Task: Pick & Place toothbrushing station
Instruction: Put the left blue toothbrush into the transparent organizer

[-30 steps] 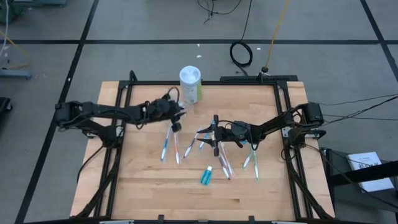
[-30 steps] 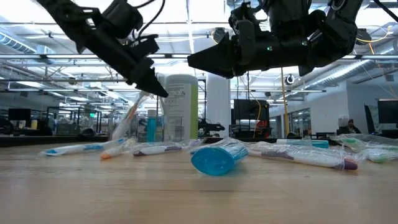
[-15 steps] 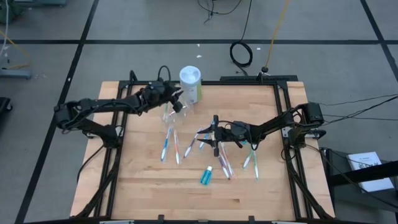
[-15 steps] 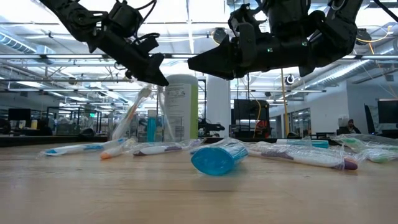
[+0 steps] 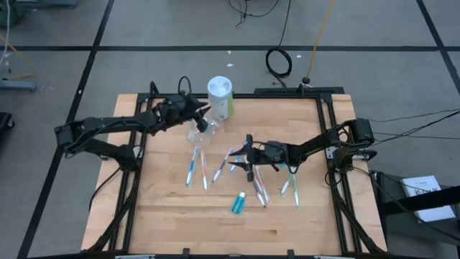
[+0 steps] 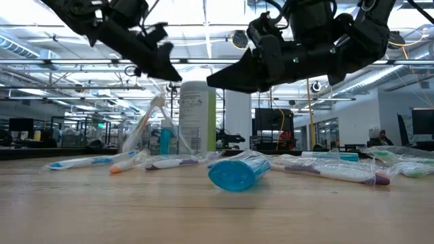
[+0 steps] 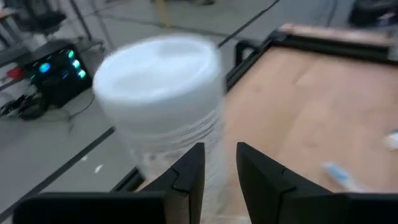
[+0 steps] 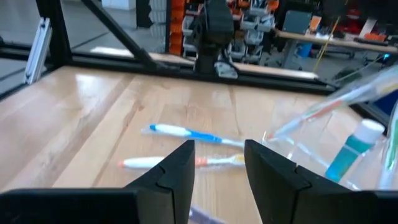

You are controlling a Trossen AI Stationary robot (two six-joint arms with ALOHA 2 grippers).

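Left gripper point(image 5: 203, 119): fingers parted with a narrow gap, nothing between them that I can see; raised off the table, just beside the clear cup point(image 5: 199, 134) and close to the white-capped canister point(image 5: 220, 97) near the far edge; its arm reaches in from the left rail, elbow out beyond the table's left side.
Right gripper point(image 5: 240, 158): fingers parted, empty in its wrist view; hovering over the middle of the table, arm stretched from the right rail, nearly level.
Clear cup: standing left of centre, a teal toothpaste tube point(image 6: 165, 140) and a leaning toothbrush point(image 6: 140, 126) inside it.
Loose toothbrushes: two point(image 5: 195, 166) lying on the left, a cluster point(image 5: 257, 185) beneath and beside the right gripper, two more point(image 5: 291, 185) to its right.
Second toothpaste tube point(image 5: 238, 203): lying toward the near edge, apart from the brushes.
Open room, as I read it: bare wood along the near edge and in the near left corner; the far edge crowded by canister and left arm.
Surface: pale wooden table point(image 5: 165, 219) in a black frame.
Room: grey floor with dark lines, a coiled cable point(image 5: 279, 62) beyond the far edge; benches and ceiling lights in the low view.
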